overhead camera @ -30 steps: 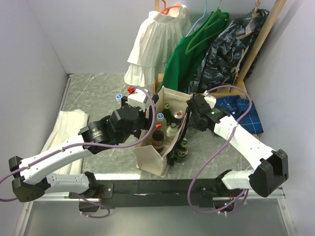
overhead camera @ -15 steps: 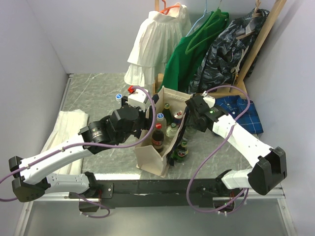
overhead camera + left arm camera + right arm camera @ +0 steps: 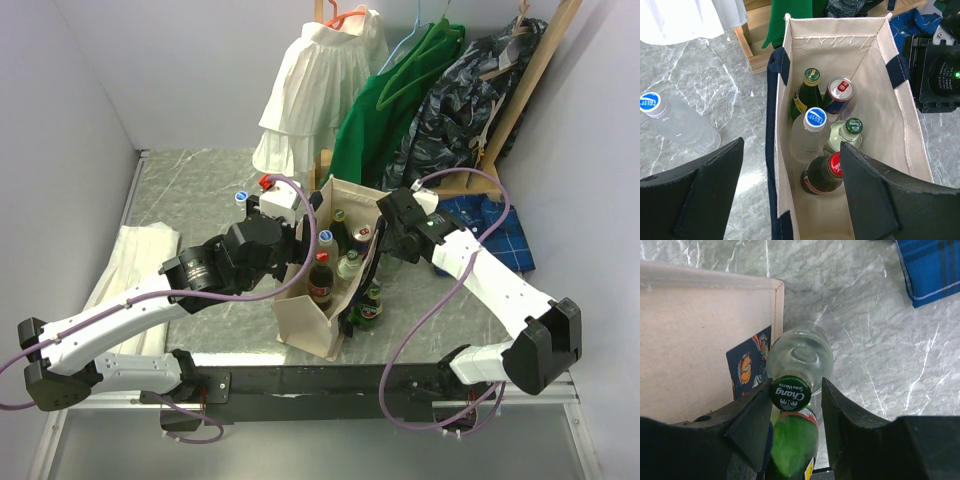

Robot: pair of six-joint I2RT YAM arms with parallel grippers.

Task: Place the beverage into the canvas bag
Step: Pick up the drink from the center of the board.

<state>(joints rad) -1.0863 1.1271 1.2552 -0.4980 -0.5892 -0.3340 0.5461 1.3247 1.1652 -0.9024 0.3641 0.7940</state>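
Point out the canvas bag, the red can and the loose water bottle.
canvas bag (image 3: 890, 130): left wrist view, inner right wall.
red can (image 3: 841, 89): left wrist view, top.
loose water bottle (image 3: 651, 103): left wrist view, blue cap.

Left end effector (image 3: 791, 147) wide open; right end effector (image 3: 795, 400) parted.

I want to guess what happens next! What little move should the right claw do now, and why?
Probably squeeze shut. The right claw is open around the capped top of the Chang soda water bottle, with a gap on one side, so nothing is gripped yet. That bottle is outside, beside the canvas bag.
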